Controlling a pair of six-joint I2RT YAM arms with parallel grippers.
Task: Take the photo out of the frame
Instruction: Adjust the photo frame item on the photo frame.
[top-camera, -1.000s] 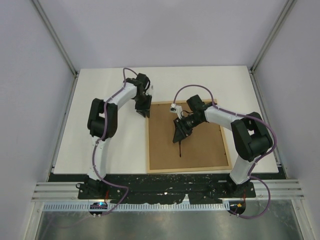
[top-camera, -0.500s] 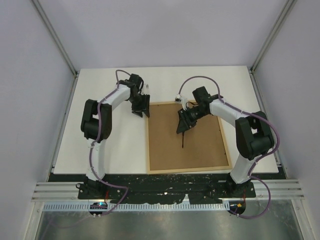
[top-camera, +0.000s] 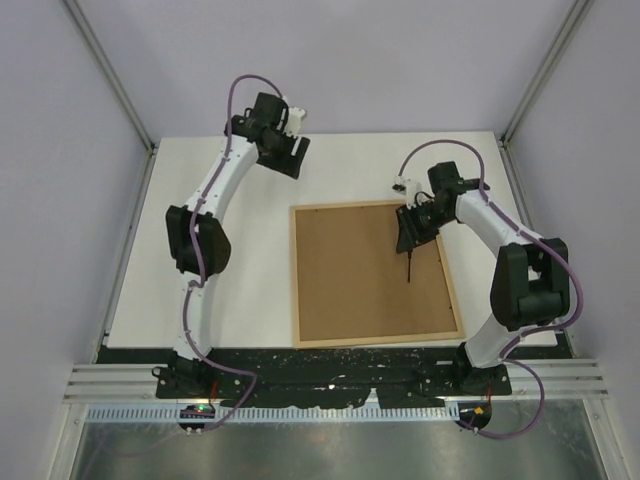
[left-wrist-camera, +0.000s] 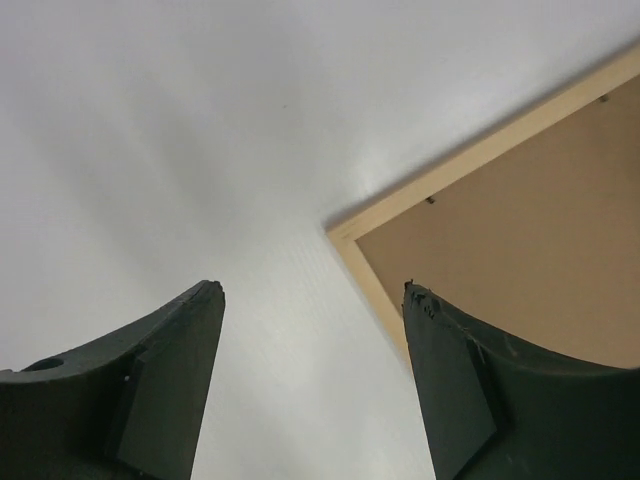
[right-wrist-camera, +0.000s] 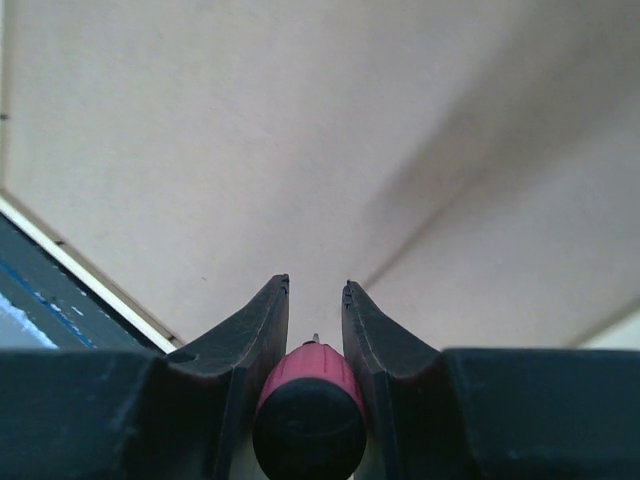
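Observation:
The frame (top-camera: 350, 290) lies back up on the white table, its brown fibreboard panel ringed by a light-wood rim. The photo is hidden under that panel. My left gripper (top-camera: 290, 155) hangs raised beyond the frame's far left corner, open and empty; the left wrist view shows that corner (left-wrist-camera: 345, 232) below its spread fingers (left-wrist-camera: 312, 290). My right gripper (top-camera: 408, 238) is over the panel's far right part, shut on a red-handled screwdriver (right-wrist-camera: 308, 400). The dark shaft (top-camera: 408, 268) points down at the panel (right-wrist-camera: 300, 130).
White tabletop (top-camera: 220, 290) surrounds the frame on the left and far side. A black base rail (top-camera: 330, 365) runs along the near edge. Grey walls with metal posts close in the table on three sides.
My left gripper rose from the frame's far left corner toward the back of the table and opened. My right gripper carried the screwdriver rightward across the panel.

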